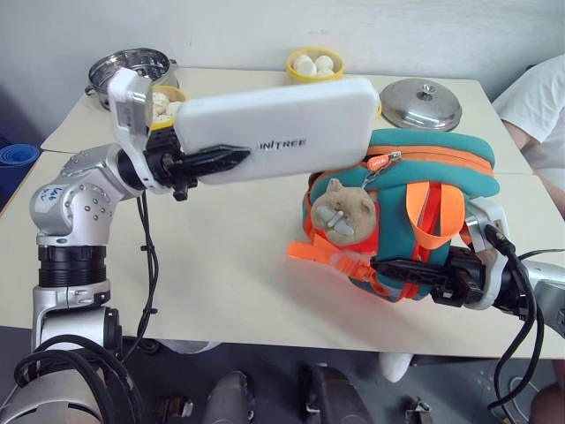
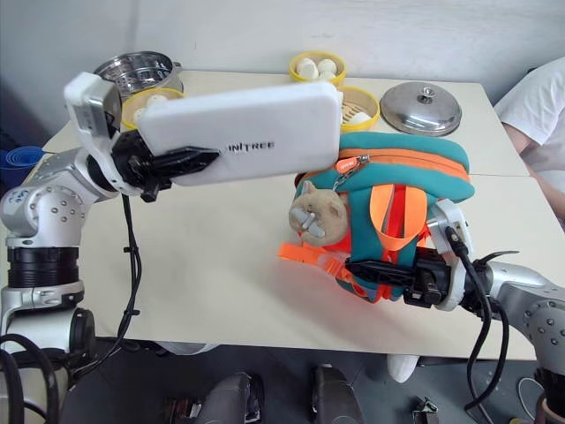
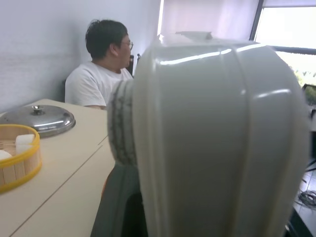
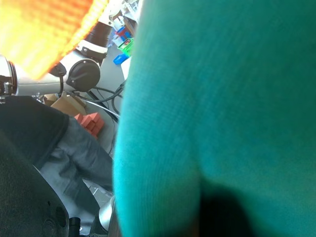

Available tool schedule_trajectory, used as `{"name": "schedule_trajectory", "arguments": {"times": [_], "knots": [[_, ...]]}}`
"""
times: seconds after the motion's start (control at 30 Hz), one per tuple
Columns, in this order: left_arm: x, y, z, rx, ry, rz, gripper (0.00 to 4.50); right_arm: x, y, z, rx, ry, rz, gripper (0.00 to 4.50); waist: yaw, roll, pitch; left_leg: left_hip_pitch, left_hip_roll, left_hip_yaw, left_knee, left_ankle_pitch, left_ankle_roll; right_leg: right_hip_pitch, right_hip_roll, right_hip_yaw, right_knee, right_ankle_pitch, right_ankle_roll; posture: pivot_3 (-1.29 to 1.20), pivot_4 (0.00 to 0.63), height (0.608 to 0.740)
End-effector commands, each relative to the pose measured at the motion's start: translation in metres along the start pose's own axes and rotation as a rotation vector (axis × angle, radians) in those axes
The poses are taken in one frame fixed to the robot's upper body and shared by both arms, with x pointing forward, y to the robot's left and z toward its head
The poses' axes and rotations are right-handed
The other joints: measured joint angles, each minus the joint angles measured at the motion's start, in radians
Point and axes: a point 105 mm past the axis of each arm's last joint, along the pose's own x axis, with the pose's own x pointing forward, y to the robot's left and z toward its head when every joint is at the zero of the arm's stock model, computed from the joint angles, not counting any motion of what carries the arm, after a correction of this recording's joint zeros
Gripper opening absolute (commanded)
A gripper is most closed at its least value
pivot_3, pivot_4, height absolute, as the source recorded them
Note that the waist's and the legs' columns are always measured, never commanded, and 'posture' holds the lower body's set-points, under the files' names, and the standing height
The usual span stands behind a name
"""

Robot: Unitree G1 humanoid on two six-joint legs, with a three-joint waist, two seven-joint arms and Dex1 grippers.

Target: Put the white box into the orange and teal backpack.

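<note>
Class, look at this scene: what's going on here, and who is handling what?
A humanoid robot is packing a bag at a table. Its left claw holds the white box in the air, level, beside the orange and teal backpack. Its right claw is shut on the backpack's lower edge, steadying it on the table. The box is not yet inside. Steamer baskets, a pot and a metal lid sit behind, and a person in a white shirt sits at the far side.
</note>
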Motion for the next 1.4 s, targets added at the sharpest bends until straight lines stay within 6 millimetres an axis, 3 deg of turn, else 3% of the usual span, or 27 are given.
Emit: {"name": "schedule_trajectory", "arguments": {"times": [0.03, 0.1, 0.23, 0.47, 0.63, 0.7, 0.93, 1.1, 1.27, 1.4], "knots": [[-0.005, -0.001, 0.007, 0.066, 0.021, 0.008, 1.22, 0.004, 0.009, 0.002, -0.016, -0.006, 0.038, 0.03, 0.000, 0.000, 0.000, 0.000, 0.000, 0.000, 0.000, 0.000, 0.000, 0.000, 0.000, 0.000, 0.000, 0.000, 0.000, 0.00, 0.150, 0.740], [-0.004, 0.003, 0.001, 0.108, 0.042, 0.033, 1.22, 0.004, 0.008, 0.002, -0.016, -0.007, 0.038, 0.03, 0.002, 0.000, 0.000, 0.000, 0.000, 0.000, 0.001, 0.000, 0.000, 0.000, 0.000, 0.000, 0.001, 0.000, 0.000, 0.00, 0.150, 0.740], [0.006, -0.011, -0.006, 0.096, 0.048, -0.063, 1.22, 0.006, 0.006, 0.004, -0.029, -0.015, 0.036, 0.03, 0.003, 0.000, 0.000, 0.000, 0.000, 0.000, 0.001, 0.000, 0.000, 0.000, 0.000, 0.000, 0.001, 0.000, 0.000, 0.00, 0.150, 0.740], [-0.007, -0.025, -0.002, -0.008, 0.062, -0.119, 1.22, 0.006, 0.003, 0.007, -0.042, -0.028, 0.024, 0.03, -0.002, 0.000, 0.000, 0.000, 0.000, 0.000, 0.000, 0.000, 0.000, 0.000, 0.000, 0.000, 0.001, 0.000, 0.000, 0.00, 0.150, 0.740], [-0.002, -0.026, -0.009, -0.002, 0.088, -0.134, 1.22, 0.008, 0.003, 0.007, -0.044, -0.032, 0.026, 0.03, 0.001, 0.000, 0.000, 0.000, 0.000, 0.000, 0.001, 0.001, -0.001, 0.000, 0.000, 0.000, 0.001, 0.000, 0.000, 0.00, 0.150, 0.740], [0.005, -0.015, -0.024, 0.100, 0.185, -0.091, 1.22, 0.009, 0.003, 0.008, -0.043, -0.032, 0.029, 0.03, 0.001, 0.000, 0.000, 0.000, 0.000, 0.000, 0.001, 0.001, -0.001, 0.000, 0.000, 0.000, 0.001, 0.000, 0.000, 0.00, 0.150, 0.740], [0.045, 0.015, -0.060, 0.309, 0.420, -0.053, 1.22, 0.008, 0.003, 0.008, -0.040, -0.025, 0.032, 0.03, 0.017, 0.000, 0.000, 0.001, -0.001, 0.000, 0.002, 0.000, 0.001, 0.001, 0.000, 0.001, 0.001, 0.000, 0.000, 0.00, 0.150, 0.740], [0.098, 0.003, -0.075, 0.246, 0.463, -0.169, 1.22, 0.010, 0.002, 0.009, -0.040, -0.029, 0.038, 0.03, 0.026, 0.000, 0.000, 0.000, -0.001, 0.001, 0.002, -0.001, 0.002, 0.001, 0.000, 0.001, 0.001, 0.000, 0.000, 0.00, 0.150, 0.740], [0.163, -0.005, -0.089, 0.209, 0.422, -0.231, 1.22, 0.014, 0.002, 0.007, -0.042, -0.033, 0.050, 0.03, 0.027, 0.000, 0.000, -0.001, -0.001, 0.001, 0.004, -0.001, 0.002, 0.001, 0.001, 0.001, 0.001, 0.000, 0.000, 0.00, 0.150, 0.740], [0.182, -0.005, -0.108, 0.180, 0.415, -0.222, 1.22, 0.020, 0.002, 0.008, -0.058, -0.051, 0.054, 0.03, 0.021, 0.000, 0.000, 0.000, -0.001, 0.001, 0.003, -0.001, 0.002, 0.000, 0.002, 0.004, 0.001, 0.000, 0.000, 0.00, 0.150, 0.740]]}}
